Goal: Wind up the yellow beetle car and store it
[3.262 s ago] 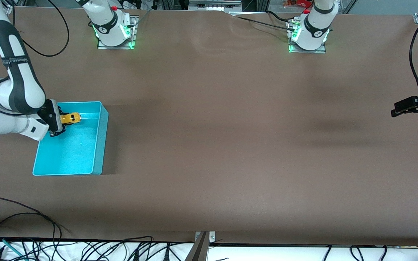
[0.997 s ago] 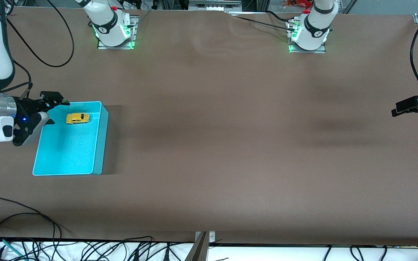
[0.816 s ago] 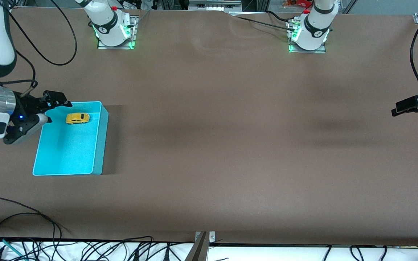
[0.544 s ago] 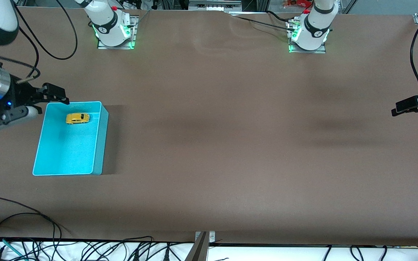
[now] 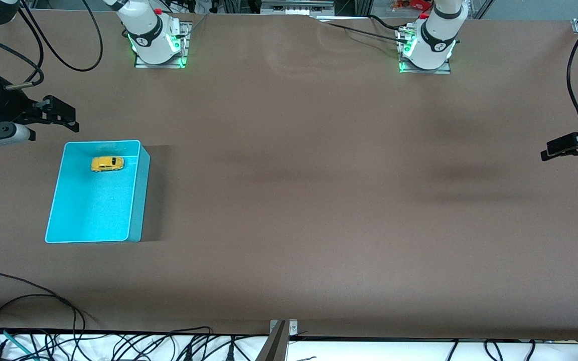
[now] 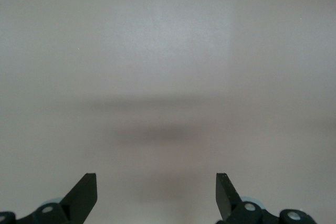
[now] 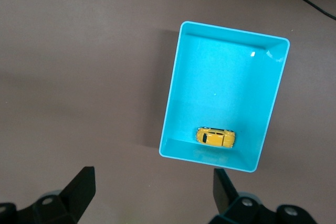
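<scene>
The yellow beetle car (image 5: 107, 163) lies on its wheels inside the turquoise bin (image 5: 139, 200), close to the bin wall farthest from the front camera. Nothing touches it. In the right wrist view the car (image 7: 216, 137) and the bin (image 7: 170, 98) show from above. My right gripper (image 5: 53, 129) hangs open and empty over the brown table just off that end of the bin, its jaws (image 7: 153, 174) wide apart. My left gripper (image 5: 550, 149) waits open over the bare table at the left arm's end, with only the mat under it (image 6: 156, 179).
Both arm bases (image 5: 157, 42) (image 5: 427, 47) stand along the table edge farthest from the front camera. Black cables (image 5: 28, 311) lie over the near edge at the right arm's end. A brown mat (image 5: 294, 200) covers the whole table.
My right gripper let go of the car in the bin, then rose and drew back off the bin toward the table's edge. The car has stayed put. The left arm has not moved.
</scene>
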Robot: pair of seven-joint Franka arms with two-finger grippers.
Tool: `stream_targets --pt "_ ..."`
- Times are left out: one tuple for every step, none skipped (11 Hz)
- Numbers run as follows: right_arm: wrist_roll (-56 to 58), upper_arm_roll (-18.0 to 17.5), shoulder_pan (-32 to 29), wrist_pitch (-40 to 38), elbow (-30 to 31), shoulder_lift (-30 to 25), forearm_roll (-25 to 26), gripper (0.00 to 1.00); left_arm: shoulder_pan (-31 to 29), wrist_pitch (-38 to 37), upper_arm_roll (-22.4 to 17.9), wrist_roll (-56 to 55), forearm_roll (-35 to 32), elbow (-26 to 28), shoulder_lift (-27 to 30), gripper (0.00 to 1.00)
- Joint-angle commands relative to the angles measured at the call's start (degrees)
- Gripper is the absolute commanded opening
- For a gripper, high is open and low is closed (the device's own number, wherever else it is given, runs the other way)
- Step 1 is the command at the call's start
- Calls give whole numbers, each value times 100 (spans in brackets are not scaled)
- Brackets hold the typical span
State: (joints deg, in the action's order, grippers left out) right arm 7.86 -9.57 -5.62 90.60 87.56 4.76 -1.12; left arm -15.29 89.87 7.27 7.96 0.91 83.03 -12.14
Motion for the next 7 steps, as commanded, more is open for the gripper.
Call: stream_targets --pt "-109 17 52 81 103 -89 95 100 -27 -75 11 21 67 -59 -8 100" --pt "-109 17 43 98 103 -89 103 100 -27 -75 11 21 67 -59 -8 100" --pt "-100 26 35 98 86 -81 121 100 -27 -75 11 21 67 -59 -8 100" --pt "-100 34 17 133 85 -28 147 100 -27 -75 11 21 67 -59 -8 100" --pt "-92 43 8 133 68 -28 182 100 -27 -75 11 21 67 -59 -16 100" --pt "-74 52 8 107 7 -36 191 100 -27 -75 11 21 67 -59 -16 100" --pt "-57 95 -9 98 -81 -36 191 100 -36 -75 11 30 58 -59 -16 100"
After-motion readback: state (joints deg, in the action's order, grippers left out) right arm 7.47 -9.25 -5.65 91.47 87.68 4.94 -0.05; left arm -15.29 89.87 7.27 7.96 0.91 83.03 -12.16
